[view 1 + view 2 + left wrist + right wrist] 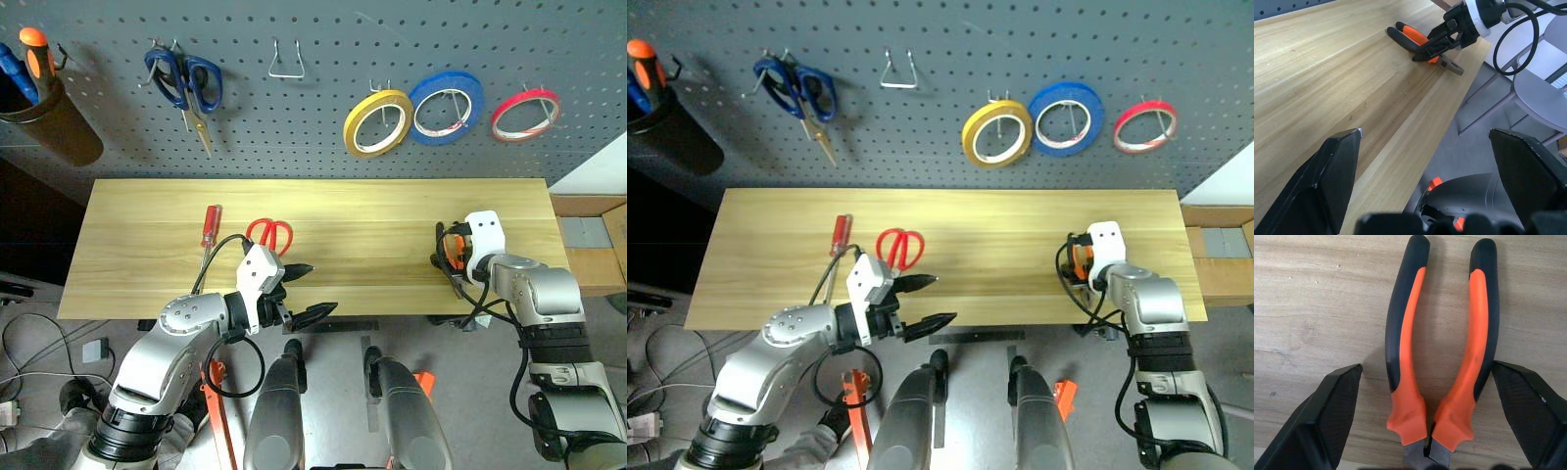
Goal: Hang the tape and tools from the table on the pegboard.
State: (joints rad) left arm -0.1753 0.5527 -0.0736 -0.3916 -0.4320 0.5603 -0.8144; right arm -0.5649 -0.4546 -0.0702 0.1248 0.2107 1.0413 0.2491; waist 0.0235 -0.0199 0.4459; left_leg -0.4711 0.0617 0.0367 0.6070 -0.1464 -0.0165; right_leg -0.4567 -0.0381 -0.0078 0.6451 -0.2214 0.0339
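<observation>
Pliers [1442, 352] between spread right gripper [1427, 416] fingers

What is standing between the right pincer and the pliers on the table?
Nothing visible. The right pincer is open, its fingers on either side of the pliers, which lie flat on the table with bare wood around them.

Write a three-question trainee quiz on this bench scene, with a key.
1. True or false: the red tape already hangs on the pegboard.
2. Which tool lies between the open right gripper's fingers: A pliers, B red scissors, C red screwdriver?
3. Fill in: the left gripper hovers open, holding ____.

Key: 1 true; 2 A; 3 nothing.
</observation>
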